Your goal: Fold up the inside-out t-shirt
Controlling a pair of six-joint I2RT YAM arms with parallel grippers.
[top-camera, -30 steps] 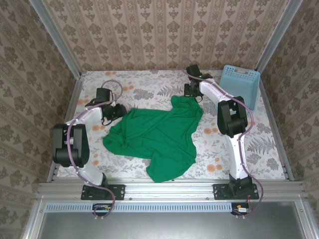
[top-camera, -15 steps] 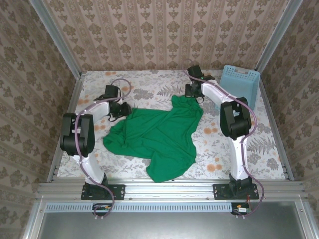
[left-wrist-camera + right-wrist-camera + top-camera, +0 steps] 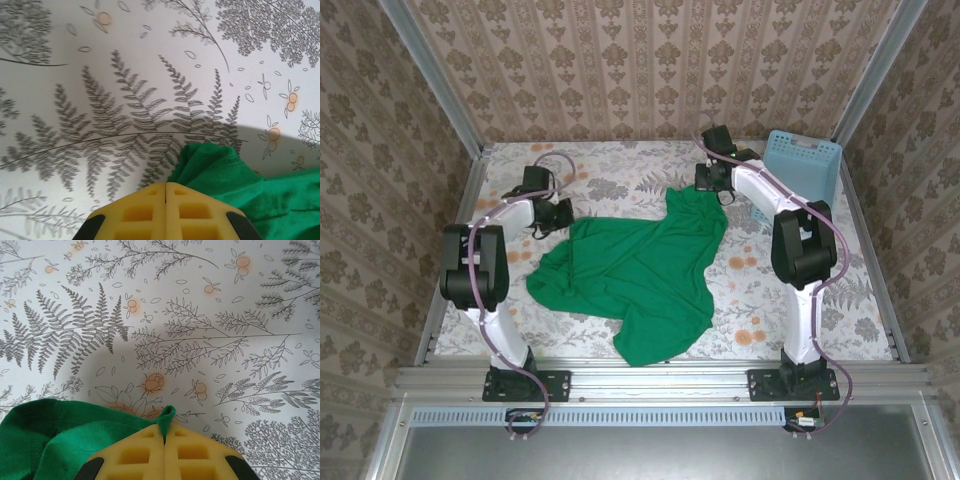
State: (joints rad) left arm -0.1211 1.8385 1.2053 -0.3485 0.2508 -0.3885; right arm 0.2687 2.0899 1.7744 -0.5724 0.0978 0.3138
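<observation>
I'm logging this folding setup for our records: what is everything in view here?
t-shirt: one, bright green, spread wrinkled across the middle of the table.
basket: one, light blue lattice plastic, far right corner of the table.
table: one, white cover printed with ferns and flowers, under everything.
walls: beige patterned wallpaper, on three sides.
rail: one, silver metal, near edge, carrying both arm bases.
left arm: white and black, left side.
right arm: white and black, right side.
left gripper: yellow pads, shut, at the t-shirt's left corner; pinch unclear.
right gripper: yellow pads, shut on a fold at the t-shirt's far edge.
</observation>
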